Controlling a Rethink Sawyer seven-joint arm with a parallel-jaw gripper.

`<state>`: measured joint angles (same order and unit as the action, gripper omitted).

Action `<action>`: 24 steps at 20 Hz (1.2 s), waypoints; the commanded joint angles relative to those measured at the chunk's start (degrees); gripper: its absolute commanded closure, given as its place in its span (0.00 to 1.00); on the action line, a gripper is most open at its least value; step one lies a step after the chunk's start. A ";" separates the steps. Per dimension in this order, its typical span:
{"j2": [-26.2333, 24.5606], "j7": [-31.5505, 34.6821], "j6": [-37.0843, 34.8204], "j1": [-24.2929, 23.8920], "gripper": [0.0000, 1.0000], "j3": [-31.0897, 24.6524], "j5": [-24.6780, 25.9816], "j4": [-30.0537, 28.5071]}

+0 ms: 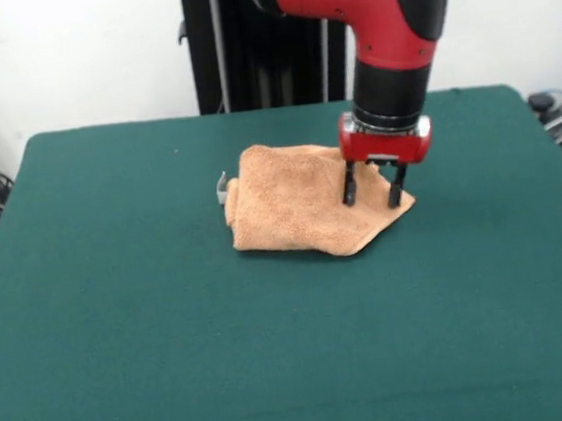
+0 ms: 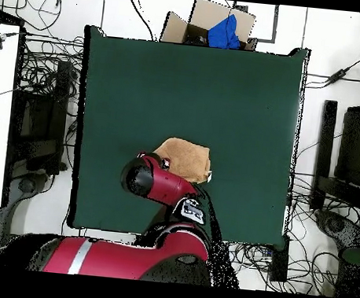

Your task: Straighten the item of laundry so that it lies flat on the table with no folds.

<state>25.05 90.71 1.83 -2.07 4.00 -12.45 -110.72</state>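
One orange-tan towel (image 1: 306,208) lies folded and rumpled on the green table (image 1: 121,318) toward its robot side, its right corner directly beneath the one gripper (image 1: 373,199), whose two fingers (image 1: 349,185) hang open, tips at the cloth.

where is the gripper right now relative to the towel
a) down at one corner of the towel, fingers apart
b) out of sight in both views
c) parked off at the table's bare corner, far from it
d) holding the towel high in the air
a: in the front view the gripper is down at one corner of the towel, fingers apart, and the towel lies bunched on the table.
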 commanded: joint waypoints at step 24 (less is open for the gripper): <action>-3.71 12.70 6.52 -7.21 1.00 -10.20 2.95 -0.57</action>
<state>24.14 90.71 3.37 -7.51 -0.18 -11.13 -110.94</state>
